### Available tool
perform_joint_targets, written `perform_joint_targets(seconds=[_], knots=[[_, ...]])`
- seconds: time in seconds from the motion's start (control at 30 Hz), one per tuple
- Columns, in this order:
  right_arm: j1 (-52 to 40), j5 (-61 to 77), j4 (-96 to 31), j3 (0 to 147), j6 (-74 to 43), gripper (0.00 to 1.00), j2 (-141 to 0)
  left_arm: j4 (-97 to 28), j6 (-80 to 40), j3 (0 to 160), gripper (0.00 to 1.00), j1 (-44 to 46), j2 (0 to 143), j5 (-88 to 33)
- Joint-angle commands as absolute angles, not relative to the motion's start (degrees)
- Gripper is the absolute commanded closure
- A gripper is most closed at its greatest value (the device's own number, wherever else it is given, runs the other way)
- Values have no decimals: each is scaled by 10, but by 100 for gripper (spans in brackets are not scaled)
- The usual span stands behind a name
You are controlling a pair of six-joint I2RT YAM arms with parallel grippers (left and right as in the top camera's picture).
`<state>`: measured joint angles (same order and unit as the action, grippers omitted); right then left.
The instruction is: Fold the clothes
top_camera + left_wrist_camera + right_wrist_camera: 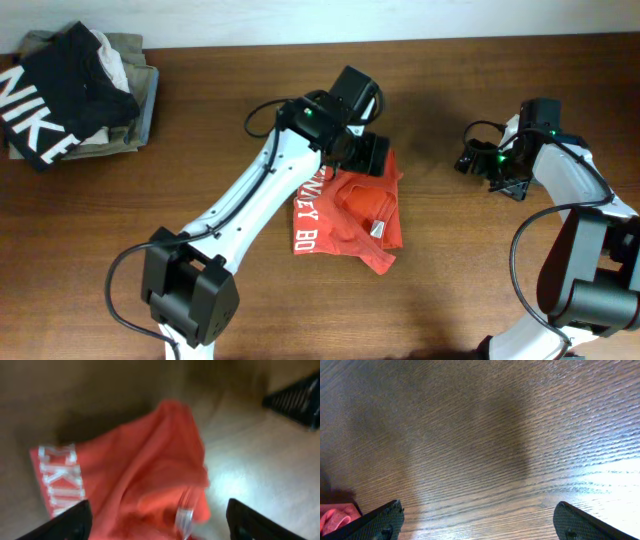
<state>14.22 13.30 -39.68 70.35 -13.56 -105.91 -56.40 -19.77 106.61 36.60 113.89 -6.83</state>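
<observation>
Red-orange T-shirt (pixel 350 215) lies bunched and partly folded at the middle of the wooden counter (pixel 470 300), its long axis running near to far with a slight lean to the right at the far end. White block lettering runs lengthwise along its left edge; "BO" reads clearly at the near end, while the letters farther along are partly hidden under my left arm. A small pale tag (pixel 378 228) shows on the right side of the cloth, near the near edge.

My left end effector (pixel 368 155) hangs over the shirt's far edge. From the left wrist camera, which is blurred, its two fingers (pixel 70 522) stand spread wide at the bottom corners of the view, with the orange cloth below them and nothing pinched between them.

My right end effector (pixel 477 510) sits well to the right of the shirt, over bare wood, fingers likewise wide apart and holding nothing; a sliver of the orange cloth shows at the near left corner of its view.

At the far left corner of the counter a black garment (pixel 55 90) with big white "NIKE" letters lies on top of a pile of khaki folded garments (pixel 135 95), well apart from the shirt
</observation>
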Motion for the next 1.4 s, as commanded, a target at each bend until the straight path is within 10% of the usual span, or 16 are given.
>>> perform_joint_targets(seconds=[0.0, 0.33, 0.4, 0.53, 0.7, 0.77, 0.8, 0.87, 0.93, 1.03, 1.13, 1.37], knots=[[143, 128, -396, 711, -140, 1, -1048, -522, -140, 1070, 17, 371, 1172, -61], [143, 128, -396, 711, -140, 1, -1048, -456, -93, 1070, 23, 432, 1259, 13], [143, 128, -396, 711, -140, 1, -1048, -447, -93, 1070, 37, 434, 1261, 13], [143, 128, -396, 711, -140, 1, -1048, -439, -94, 1070, 100, 434, 1262, 13], [143, 128, -396, 711, -140, 1, -1048, -405, -110, 1080, 100, 433, 1263, 14], [143, 128, -396, 711, -140, 1, -1048, -406, -111, 1085, 91, 426, 1263, 12], [143, 128, -396, 711, -140, 1, -1048, -425, -111, 1085, 55, 426, 1263, 3], [143, 128, -396, 711, -140, 1, -1048, -471, -129, 1085, 18, 427, 1263, -4], [143, 128, -396, 711, -140, 1, -1048, -485, -172, 1085, 15, 429, 1265, -24], [143, 128, -396, 711, -140, 1, -1048, -470, -173, 1085, 36, 439, 1286, -24], [143, 128, -396, 711, -140, 1, -1048, -465, -173, 1088, 97, 437, 1302, -16], [143, 128, -396, 711, -140, 1, -1048, -507, -173, 1223, 99, 437, 1302, 20]])
